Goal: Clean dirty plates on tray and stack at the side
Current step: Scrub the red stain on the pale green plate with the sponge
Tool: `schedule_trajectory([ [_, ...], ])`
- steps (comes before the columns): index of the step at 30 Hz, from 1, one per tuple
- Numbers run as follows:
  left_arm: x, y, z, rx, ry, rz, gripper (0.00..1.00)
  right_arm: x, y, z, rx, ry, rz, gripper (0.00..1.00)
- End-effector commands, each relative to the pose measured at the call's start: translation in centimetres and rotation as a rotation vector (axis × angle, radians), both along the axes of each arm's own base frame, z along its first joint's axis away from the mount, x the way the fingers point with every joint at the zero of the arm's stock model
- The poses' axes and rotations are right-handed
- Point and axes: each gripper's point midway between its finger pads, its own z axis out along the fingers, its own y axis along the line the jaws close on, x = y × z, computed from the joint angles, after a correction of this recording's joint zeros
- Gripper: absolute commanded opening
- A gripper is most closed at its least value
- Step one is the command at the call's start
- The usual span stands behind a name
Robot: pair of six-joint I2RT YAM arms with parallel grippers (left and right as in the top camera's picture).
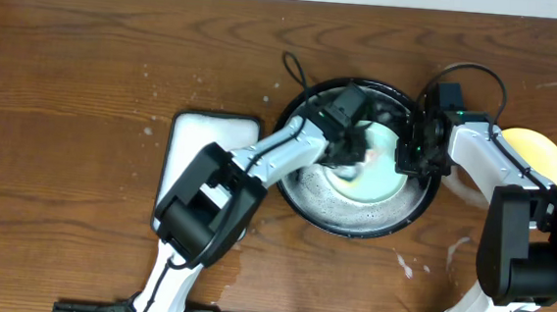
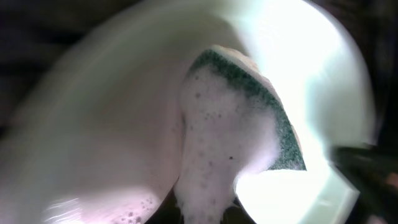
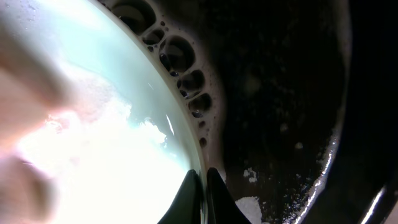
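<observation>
- Plate location: the mint-green plate (image 1: pixel 380 178) is sitting inside the black tray (image 1: pixel 371 231), towards its right half, with suds lying around it.
- Right gripper (image 3: pixel 200 186): it is clamping the plate's right-hand rim. In the right wrist view you are seeing both fingertips closed onto the thin edge.
- Left gripper (image 1: pixel 351 146): it is reaching in from the left and appears to be pinching the sponge (image 2: pixel 227 143). Foam is hiding the fingers in the left wrist view, so treat this grip as probable, not confirmed.
- Sponge contact: the sponge is lying against the plate's inner face, with foam coating one side and the green scouring layer running along its upper right edge.
- Governing relation: the plate is lying beneath the sponge and extending to its right, so the clamped rim is on the far side from the left arm. Any stroke to the right is heading toward the right gripper, so plan on stopping short of its fingertips.
- Stack side: the yellow plate (image 1: pixel 544 150) is resting on the tabletop (image 1: pixel 69 63) right of the tray, beside the right arm. That arm is the nearer one for the transfer.
</observation>
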Motion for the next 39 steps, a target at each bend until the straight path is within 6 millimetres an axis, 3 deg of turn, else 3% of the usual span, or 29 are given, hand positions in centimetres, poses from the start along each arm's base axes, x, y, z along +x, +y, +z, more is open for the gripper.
schedule_trajectory([
  [1, 1.0, 11.5, -6.9, 0.421, 0.03, 0.122, 0.07, -0.3, 0.5, 0.4, 0.013, -0.002, 0.017, 0.01],
  [5, 2.2, 10.8, -5.6, 0.388, 0.011, 0.119, 0.08, -0.3, 0.5, 0.4, 0.013, -0.002, 0.017, 0.01],
  [8, 1.6, 8.1, -5.4, 0.291, 0.033, 0.081, 0.07, -0.3, 0.5, 0.4, 0.013, -0.002, 0.017, 0.01],
  [17, -2.8, -3.6, -3.5, -0.093, 0.12, -0.046, 0.08, -0.3, 0.5, 0.4, 0.013, -0.003, 0.017, 0.01],
  [23, -6.0, -6.4, -3.3, -0.131, 0.175, -0.092, 0.07, -0.3, 0.5, 0.4, 0.013, -0.002, 0.017, 0.01],
  [29, -8.8, -6.7, -2.7, -0.188, 0.324, -0.135, 0.08, -0.3, 0.5, 0.4, 0.013, -0.003, 0.017, 0.01],
  [31, -8.7, -6.1, -3.1, -0.158, 0.311, -0.133, 0.07, -0.3, 0.5, 0.4, 0.013, -0.002, 0.017, 0.01],
  [34, -6.7, -3.6, -4.4, -0.028, 0.227, -0.08, 0.08, -0.3, 0.5, 0.4, 0.013, -0.003, 0.017, 0.01],
  [39, -2.1, 3.5, -5.9, 0.264, 0.057, 0.048, 0.08, -0.3, 0.5, 0.4, 0.013, -0.003, 0.017, 0.01],
])
